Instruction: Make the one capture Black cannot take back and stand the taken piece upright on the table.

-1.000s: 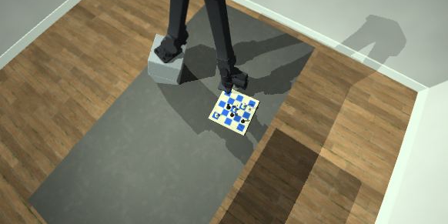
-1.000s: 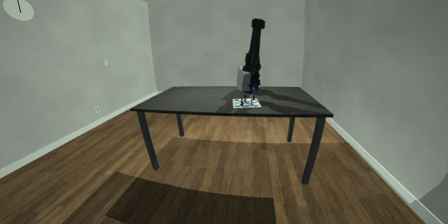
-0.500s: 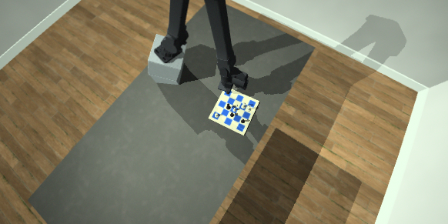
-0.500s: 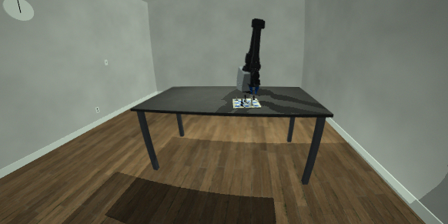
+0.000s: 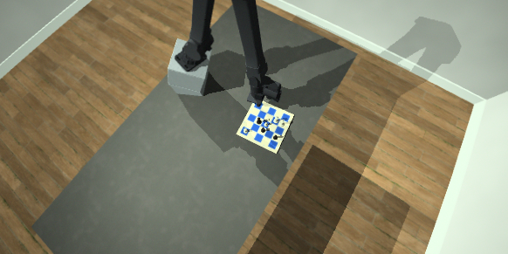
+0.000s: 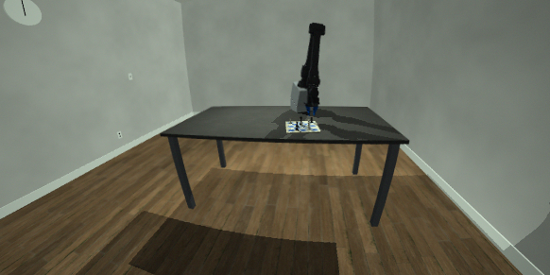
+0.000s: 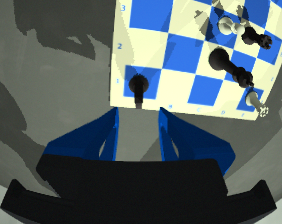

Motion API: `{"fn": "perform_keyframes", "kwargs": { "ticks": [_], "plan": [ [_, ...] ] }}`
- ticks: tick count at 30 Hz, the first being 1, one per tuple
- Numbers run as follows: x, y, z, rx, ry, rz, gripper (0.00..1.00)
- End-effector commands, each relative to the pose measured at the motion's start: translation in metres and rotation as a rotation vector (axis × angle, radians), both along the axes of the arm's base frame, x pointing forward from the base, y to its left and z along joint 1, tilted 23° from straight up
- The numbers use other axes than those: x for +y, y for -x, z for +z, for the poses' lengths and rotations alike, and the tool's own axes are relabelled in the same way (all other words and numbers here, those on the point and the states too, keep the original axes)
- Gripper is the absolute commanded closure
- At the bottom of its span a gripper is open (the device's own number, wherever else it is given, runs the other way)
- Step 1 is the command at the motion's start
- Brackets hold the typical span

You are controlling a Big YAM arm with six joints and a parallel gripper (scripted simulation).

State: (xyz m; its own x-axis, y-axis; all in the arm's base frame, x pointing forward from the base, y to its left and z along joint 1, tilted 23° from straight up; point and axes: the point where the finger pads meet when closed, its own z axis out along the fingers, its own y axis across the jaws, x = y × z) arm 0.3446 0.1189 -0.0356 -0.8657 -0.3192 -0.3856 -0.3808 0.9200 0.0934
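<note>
Board (image 5: 244, 126) on table (image 5: 131, 177); arm base (image 5: 185, 82) behind board; hand (image 7: 137, 137) above board's corner pawn (image 7: 137, 87).

The top view looked steeply down from high above the counter (image 5: 131, 177), far enough out that the chessboard (image 5: 250, 135) appeared small near the middle. The exterior view stood on the floor well back from the chessboard (image 6: 289, 129), facing it level across the counter (image 6: 236, 123), with the arm behind. The wrist view sat just behind the gripper (image 7: 137, 135), looking down close at the chessboard (image 7: 145, 43) corner. All three shared the chessboard.
</note>
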Motion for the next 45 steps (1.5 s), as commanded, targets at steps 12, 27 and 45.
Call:
{"fn": "perform_keyframes", "kwargs": {
  "ticks": [12,27,45],
  "plan": [
    [0.003,-0.004,0.006,-0.024,-0.006,-0.001,0.64],
    [0.01,-0.013,-0.009,-0.022,-0.007,0.001,0.64],
    [0.012,-0.016,-0.031,-0.014,-0.004,-0.001,0.64]
  ]
}}
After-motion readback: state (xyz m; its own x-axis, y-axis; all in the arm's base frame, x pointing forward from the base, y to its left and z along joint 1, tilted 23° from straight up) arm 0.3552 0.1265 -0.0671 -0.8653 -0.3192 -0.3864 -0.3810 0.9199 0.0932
